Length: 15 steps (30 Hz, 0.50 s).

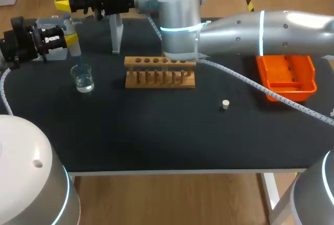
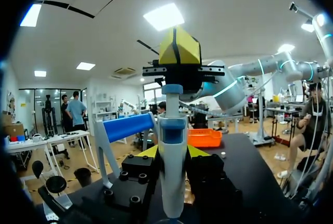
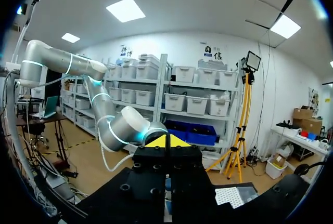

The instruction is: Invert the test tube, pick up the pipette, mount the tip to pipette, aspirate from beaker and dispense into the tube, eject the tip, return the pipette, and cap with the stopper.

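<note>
Left pincer (image 2: 173,152) clamps the pipette (image 2: 171,182), whose tip is cut off

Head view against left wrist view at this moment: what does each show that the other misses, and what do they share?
Only the head view: the rack and a clear look at the beaker below the pipette. Only the left wrist view: a close look at the pipette's top, under the right gripper. Both: the pipette in the left gripper, the right gripper above it, the orange tray and the stopper.
</note>
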{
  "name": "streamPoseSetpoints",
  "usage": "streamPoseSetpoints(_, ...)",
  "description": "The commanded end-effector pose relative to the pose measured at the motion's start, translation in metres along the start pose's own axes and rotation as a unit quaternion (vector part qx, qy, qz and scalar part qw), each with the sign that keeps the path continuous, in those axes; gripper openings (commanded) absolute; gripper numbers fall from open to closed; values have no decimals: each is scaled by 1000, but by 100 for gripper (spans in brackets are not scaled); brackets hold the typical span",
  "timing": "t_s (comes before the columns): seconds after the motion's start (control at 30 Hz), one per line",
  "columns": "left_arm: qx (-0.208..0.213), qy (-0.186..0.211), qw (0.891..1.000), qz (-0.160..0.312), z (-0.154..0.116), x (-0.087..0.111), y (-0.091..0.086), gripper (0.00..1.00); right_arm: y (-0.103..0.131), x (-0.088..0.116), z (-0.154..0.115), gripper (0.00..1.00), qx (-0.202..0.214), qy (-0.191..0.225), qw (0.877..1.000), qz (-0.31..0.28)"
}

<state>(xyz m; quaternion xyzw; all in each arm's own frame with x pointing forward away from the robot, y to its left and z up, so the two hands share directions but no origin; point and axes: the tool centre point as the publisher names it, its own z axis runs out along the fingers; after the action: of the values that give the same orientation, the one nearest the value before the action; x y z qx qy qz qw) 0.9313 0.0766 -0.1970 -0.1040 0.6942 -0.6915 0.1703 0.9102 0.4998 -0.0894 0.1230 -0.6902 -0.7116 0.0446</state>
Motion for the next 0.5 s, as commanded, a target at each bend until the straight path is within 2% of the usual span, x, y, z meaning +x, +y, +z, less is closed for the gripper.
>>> streamPoseSetpoints(0.03, 0, 1, 1000, 0, -1, 0, -1, 0, 12, 11, -20, 38, 11, -7, 1000, -8)
streamPoseSetpoints(0.07, 0, 1, 1000, 0, -1, 0, -1, 0, 14, 12, -24, 72, 13, -9, 1000, -10)
streamPoseSetpoints(0.1, 0, 1, 1000, 0, -1, 0, -1, 0, 16, 14, -29, 100, 15, -11, 1000, -13)
streamPoseSetpoints(0.5, 0, 1, 1000, 0, -1, 0, -1, 0, 35, 29, -118, 100, 73, -41, 996, -40)
